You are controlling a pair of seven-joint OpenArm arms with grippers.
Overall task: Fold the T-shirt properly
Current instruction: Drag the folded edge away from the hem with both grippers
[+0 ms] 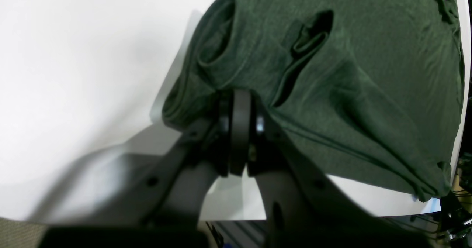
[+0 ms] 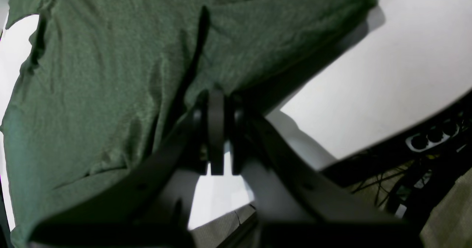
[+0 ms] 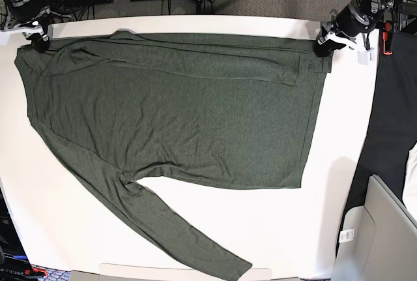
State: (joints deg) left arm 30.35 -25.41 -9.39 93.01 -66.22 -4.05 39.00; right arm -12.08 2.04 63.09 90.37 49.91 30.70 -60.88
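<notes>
So closest to the camera in the overhead view, one long sleeve of the T-shirt [image 3: 176, 124] trails off loose toward the near edge of the white table [image 3: 339, 216], well away from either pincer, nobody's touching it. Past that the body lies spread mostly flat across the middle, between the two arms. At the far edge is where the action is: the right gripper [image 2: 217, 96] is clenched on the fabric at one far corner, and the left gripper [image 1: 239, 96] is clamped on the other far corner, where the cloth bunches into rolled folds right beside its jaws. My guess is they're pinching both ends of that far edge so it stays taut and straight, since there's already a band of fabric doubled over along it. Thin knit like this will sag if either lets go early.
</notes>
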